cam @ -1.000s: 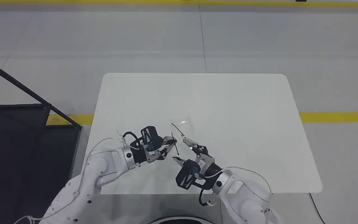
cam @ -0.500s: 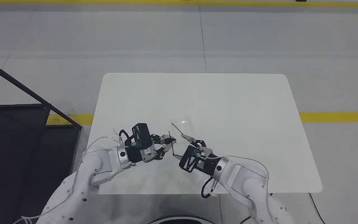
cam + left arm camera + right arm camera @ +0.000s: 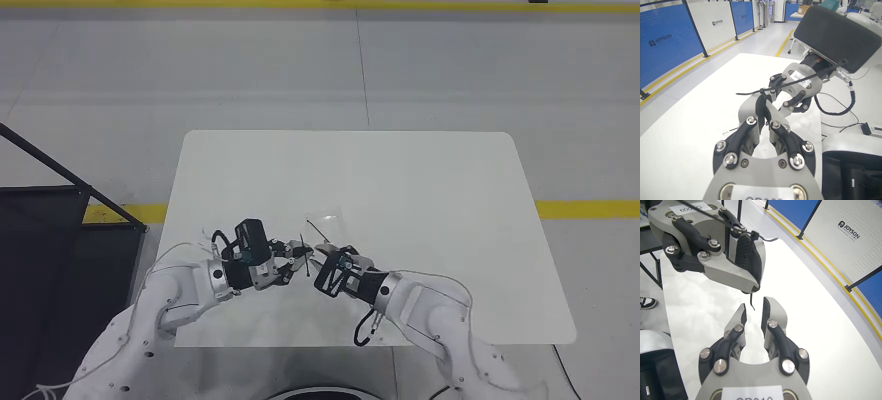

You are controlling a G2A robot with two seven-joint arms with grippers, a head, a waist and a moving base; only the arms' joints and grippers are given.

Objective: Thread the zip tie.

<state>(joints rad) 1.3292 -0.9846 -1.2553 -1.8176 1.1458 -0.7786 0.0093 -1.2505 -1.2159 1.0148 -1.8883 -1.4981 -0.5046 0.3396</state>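
Both hang toward the white table's (image 3: 450, 200) 8 o'clock: left gripper (image 3: 763, 98) clenched on the thin black plastic zip tie (image 3: 762, 90), right gripper (image 3: 754, 301) agape around its dangling tip. Seemingly mid-threading; next, pinch and pull.

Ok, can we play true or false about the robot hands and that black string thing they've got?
1. The left end effector is shut on the black zip tie. True.
2. The right end effector is squeezed shut. False: its fingers are apart, and the zip tie's dangling end hangs just in front of the gap between them.
3. The zip tie lies flat on the table. False: it is held up in the air above the table.
4. The two end effectors are close together, facing each other. True.
5. The table is white. True.
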